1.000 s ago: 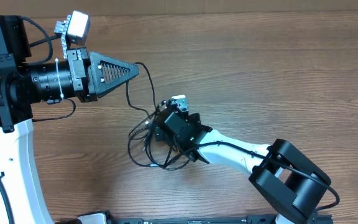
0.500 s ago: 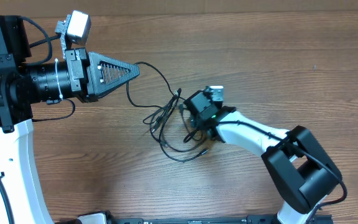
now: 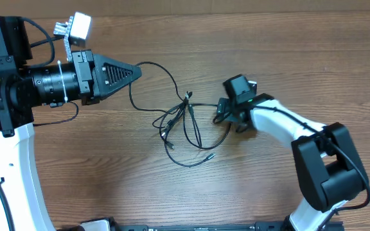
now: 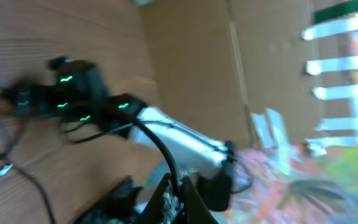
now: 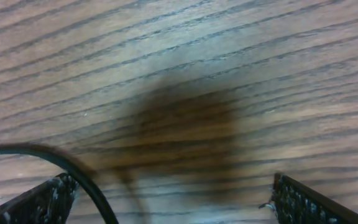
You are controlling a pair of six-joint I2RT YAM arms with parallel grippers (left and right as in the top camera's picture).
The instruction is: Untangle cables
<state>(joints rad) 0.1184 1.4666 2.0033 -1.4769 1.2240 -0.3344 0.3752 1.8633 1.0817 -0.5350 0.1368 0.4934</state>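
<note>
The thin black cables [image 3: 184, 119] lie in a loose tangle mid-table, with one small plug end [image 3: 211, 155] at the front. One strand arcs up and left into my left gripper [image 3: 137, 69], which is shut on it. The left wrist view shows that cable [image 4: 160, 146] rising from between the closed left gripper [image 4: 174, 196]. My right gripper [image 3: 225, 114] sits just right of the tangle, low over the table. The right gripper [image 5: 179, 205] is open wide, its fingers [image 5: 309, 199] far apart. A cable strand [image 5: 73, 168] crosses beside the left finger, not pinched.
The bare wooden table [image 3: 288, 45] stretches around the tangle. My right arm [image 3: 320, 167] reaches in from the front right, and the left arm's body [image 3: 5, 70] fills the far left. Beyond the table edge, the left wrist view shows a blurred cardboard wall [image 4: 191, 68].
My right gripper has moved right and away from above the tangle. The cables have been drawn out rightward and spread looser. The left gripper has stayed put, still shut on its strand.
</note>
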